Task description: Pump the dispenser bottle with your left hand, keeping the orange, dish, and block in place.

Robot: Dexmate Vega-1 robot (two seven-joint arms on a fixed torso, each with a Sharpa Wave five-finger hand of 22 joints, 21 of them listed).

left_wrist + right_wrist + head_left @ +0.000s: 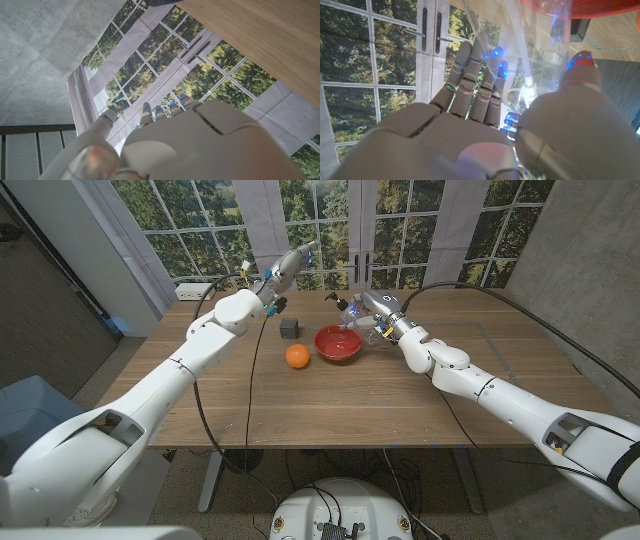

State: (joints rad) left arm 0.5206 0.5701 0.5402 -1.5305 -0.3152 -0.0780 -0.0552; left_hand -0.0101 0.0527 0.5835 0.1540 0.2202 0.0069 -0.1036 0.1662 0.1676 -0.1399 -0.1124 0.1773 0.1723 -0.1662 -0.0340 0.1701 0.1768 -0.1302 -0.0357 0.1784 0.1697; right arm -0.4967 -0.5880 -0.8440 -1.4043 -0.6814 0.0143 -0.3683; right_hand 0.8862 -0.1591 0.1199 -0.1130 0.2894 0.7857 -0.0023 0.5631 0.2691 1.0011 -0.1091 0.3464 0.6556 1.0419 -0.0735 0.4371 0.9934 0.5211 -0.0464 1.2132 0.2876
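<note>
Right hand [372,317] grips the clear dispenser bottle [535,55] beside the red dish [339,343], likely steadying it; left hand [290,265] raised well clear, fingers extended, empty.

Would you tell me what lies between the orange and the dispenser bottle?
In the head view, the red dish sits between the orange and the dispenser bottle.

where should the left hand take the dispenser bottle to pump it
Not the body: the right hand already grips the clear dispenser bottle around its sides, beside the red dish. The free part is the dark pump head on top. The left hand is raised over the table's far side, so it would probably best come down from above and press the head.
</note>
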